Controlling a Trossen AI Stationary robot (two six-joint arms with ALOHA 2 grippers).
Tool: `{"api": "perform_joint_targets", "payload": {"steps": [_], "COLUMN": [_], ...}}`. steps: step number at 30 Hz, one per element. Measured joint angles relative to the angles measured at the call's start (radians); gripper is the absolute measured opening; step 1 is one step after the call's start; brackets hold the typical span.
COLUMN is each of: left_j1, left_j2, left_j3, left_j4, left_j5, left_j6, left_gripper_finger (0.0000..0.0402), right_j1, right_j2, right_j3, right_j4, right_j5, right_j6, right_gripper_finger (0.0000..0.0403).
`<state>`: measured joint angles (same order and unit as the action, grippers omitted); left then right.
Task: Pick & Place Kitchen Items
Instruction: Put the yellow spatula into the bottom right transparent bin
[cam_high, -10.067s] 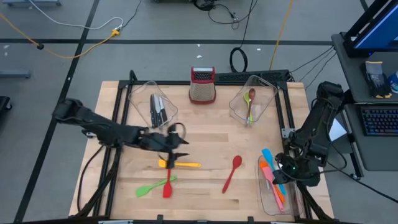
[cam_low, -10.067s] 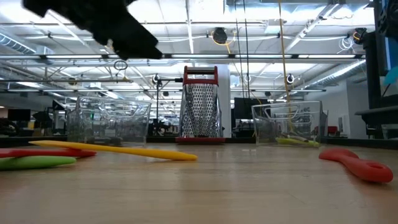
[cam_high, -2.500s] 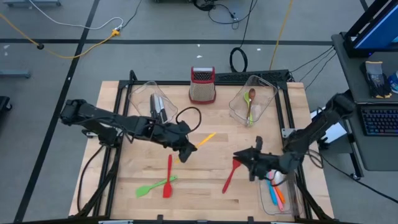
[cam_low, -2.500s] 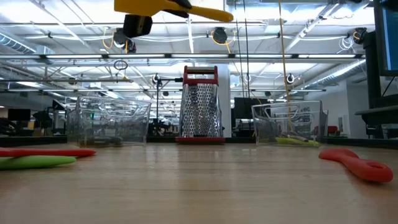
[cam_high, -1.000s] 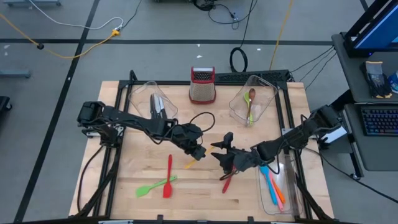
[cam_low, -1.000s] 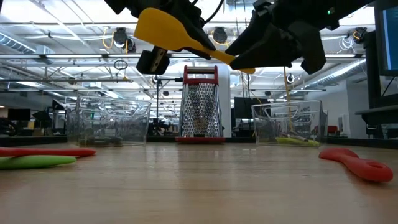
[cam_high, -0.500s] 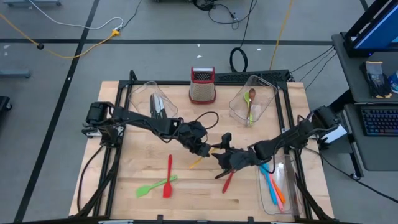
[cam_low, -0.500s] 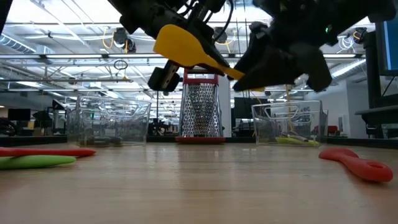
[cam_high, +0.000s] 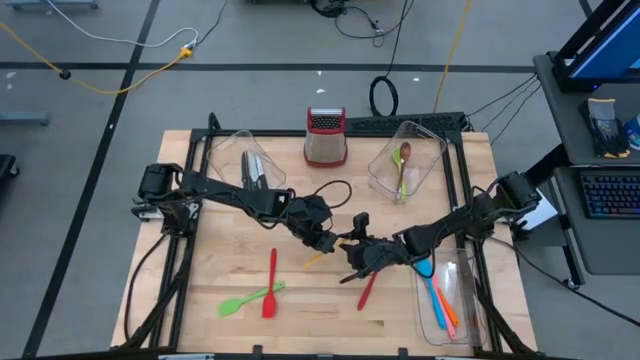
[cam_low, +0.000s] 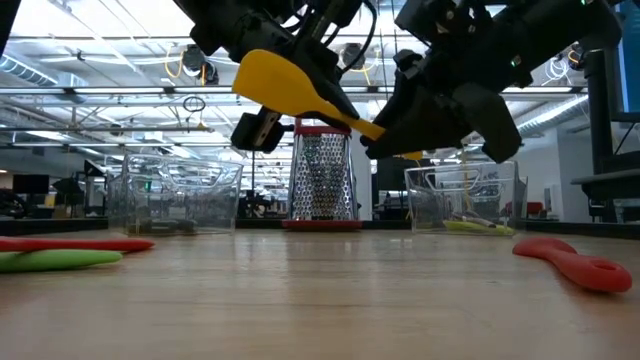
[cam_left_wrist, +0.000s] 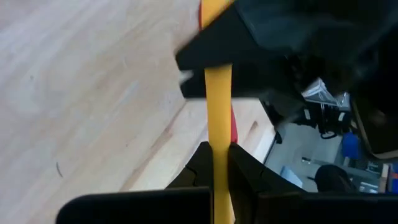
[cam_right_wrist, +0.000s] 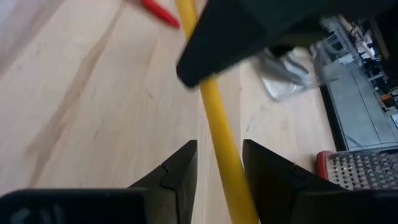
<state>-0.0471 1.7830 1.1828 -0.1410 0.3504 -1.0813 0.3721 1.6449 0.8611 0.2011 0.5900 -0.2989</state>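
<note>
Left gripper holds yellow spatula; right gripper prob. open.

Roughly five spatulas, four spoons, three bins

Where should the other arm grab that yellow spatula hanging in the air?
Probably on the bare handle end of the yellow spatula. The left gripper clamps it nearer the broad blade, so the slim handle pokes toward the right gripper, whose open fingers already straddle it.
</note>
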Motion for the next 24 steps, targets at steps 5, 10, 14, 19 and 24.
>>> {"api": "perform_joint_targets", "payload": {"steps": [5,10,14,19,24], "left_j1": [0.002,0.001,0.001,0.001,0.001], "left_j2": [0.000,0.000,0.000,0.000,0.000], "left_j3": [0.000,0.000,0.000,0.000,0.000], "left_j4": [-0.006,-0.012,-0.013,-0.013,-0.009], "left_j5": [-0.013,-0.023,-0.031,-0.052,-0.092], "left_j6": [0.017,0.030,0.032,0.072,0.085], "left_gripper_finger": [0.0009,0.0009,0.0009,0.0010,0.0061], "right_j1": [0.000,0.000,0.000,0.000,-0.001], "right_j2": [0.000,0.000,0.001,0.001,0.000], "right_j3": [0.000,0.000,0.000,-0.001,-0.001], "right_j4": [0.009,0.011,0.001,-0.004,-0.031], "right_j5": [-0.018,-0.018,-0.027,-0.051,-0.057], "right_j6": [0.014,0.034,0.055,0.080,0.151], "right_gripper_finger": [0.0112,0.0085,0.0037,0.0021,0.0021]}}
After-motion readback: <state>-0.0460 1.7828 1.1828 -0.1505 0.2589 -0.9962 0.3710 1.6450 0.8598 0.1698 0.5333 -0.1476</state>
